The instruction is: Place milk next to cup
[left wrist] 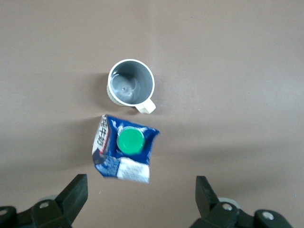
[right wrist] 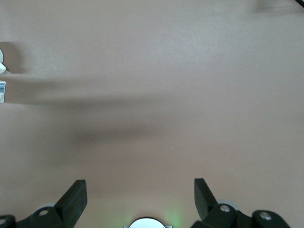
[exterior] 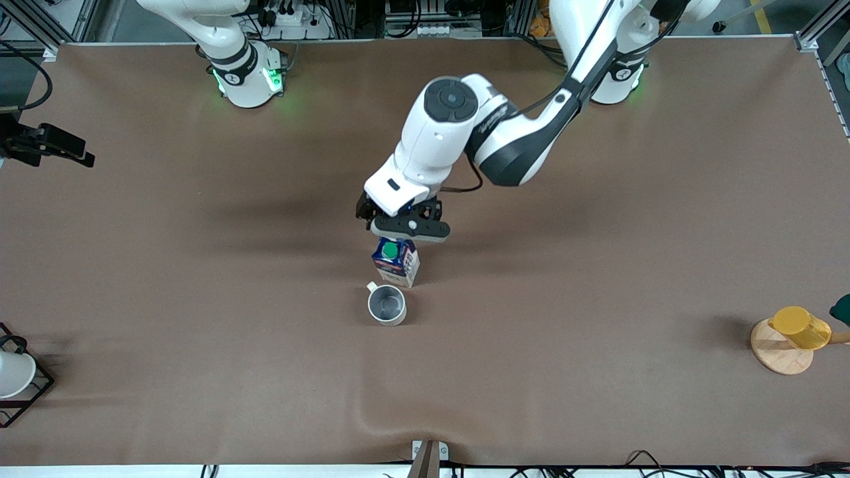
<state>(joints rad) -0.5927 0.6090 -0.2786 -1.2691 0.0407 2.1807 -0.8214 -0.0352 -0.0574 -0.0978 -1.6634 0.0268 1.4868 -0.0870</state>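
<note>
The milk (exterior: pixel 396 262), a dark-blue carton with a green cap, stands upright on the brown table. The cream-white cup (exterior: pixel 386 304) stands beside it, nearer to the front camera, with a small gap between them. My left gripper (exterior: pixel 404 232) hangs open and empty above the table by the carton's top. In the left wrist view its fingers (left wrist: pixel 78 190) are spread wide, and its gripper (left wrist: pixel 141 187) holds nothing. The milk (left wrist: pixel 126 149) and cup (left wrist: pixel 130 88) lie ahead of them. My right gripper (right wrist: pixel 140 190) waits, open and empty, high over bare table.
A translucent yellow cup (exterior: pixel 800 327) lies on a round wooden disc (exterior: pixel 777 358) at the left arm's end. A white object in a black wire rack (exterior: pixel 13 378) sits at the right arm's end. A black device (exterior: pixel 46 143) juts in there too.
</note>
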